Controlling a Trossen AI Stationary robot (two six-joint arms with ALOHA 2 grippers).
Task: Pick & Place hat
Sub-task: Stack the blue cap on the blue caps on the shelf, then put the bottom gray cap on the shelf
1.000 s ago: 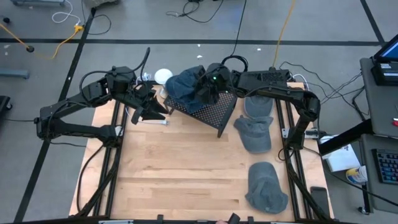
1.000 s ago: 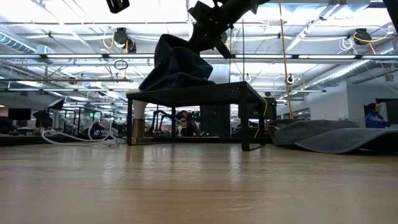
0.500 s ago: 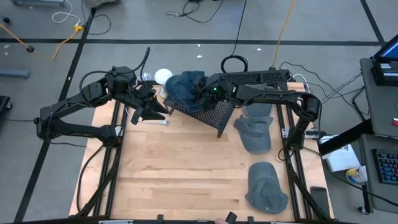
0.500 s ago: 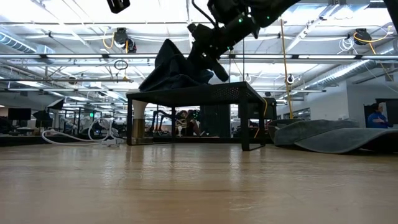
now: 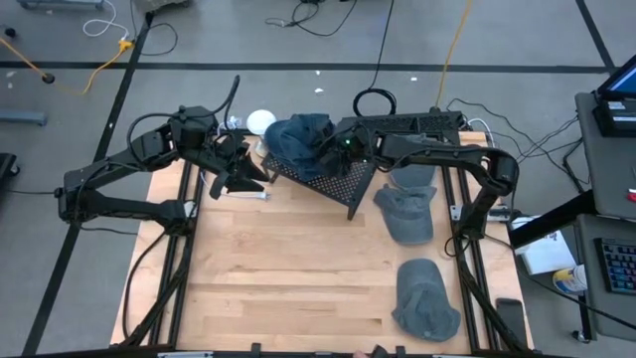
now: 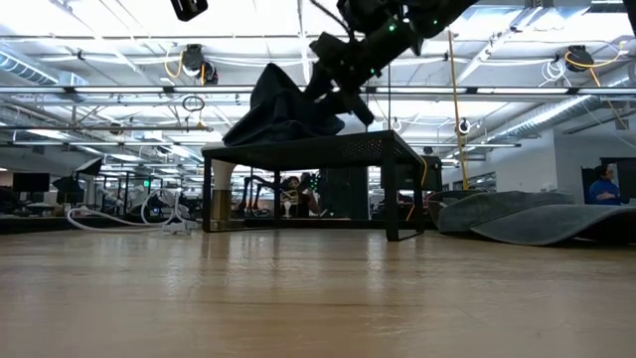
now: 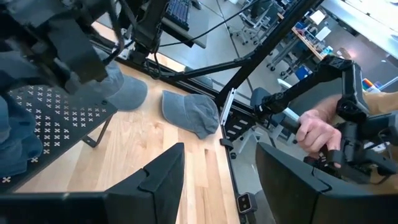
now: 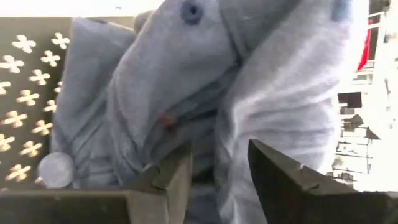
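Note:
A heap of blue-grey hats (image 5: 296, 137) lies on a black perforated stand (image 5: 338, 179) at the table's far middle; in the low view the heap (image 6: 281, 111) rests on the stand's top (image 6: 308, 147). My right gripper (image 5: 336, 149) (image 6: 336, 91) is at the heap's right side, fingers open, with the hat cloth (image 8: 186, 81) right in front of them. My left gripper (image 5: 243, 175) (image 7: 219, 180) waits open just left of the stand, touching nothing. My right gripper comes at the top hat's right side (image 6: 316, 111) slanting down from the table's right, fingers apart. I cannot tell whether the fingertips (image 8: 171, 177) touch the cloth. The hat lies on the heap on the stand.
Three more grey hats lie along the table's right side (image 5: 409, 175) (image 5: 407, 215) (image 5: 427, 298). A white round thing (image 5: 260, 121) sits beyond the stand's far left corner. A person's hand (image 7: 316, 132) shows beyond the table. Bare wood lies in the middle and near left.
My right gripper has come down over the stand, shifted slightly toward the table's right edge, and opened, letting go of the hat. The hat, held up in a peak before, has slumped onto the heap.

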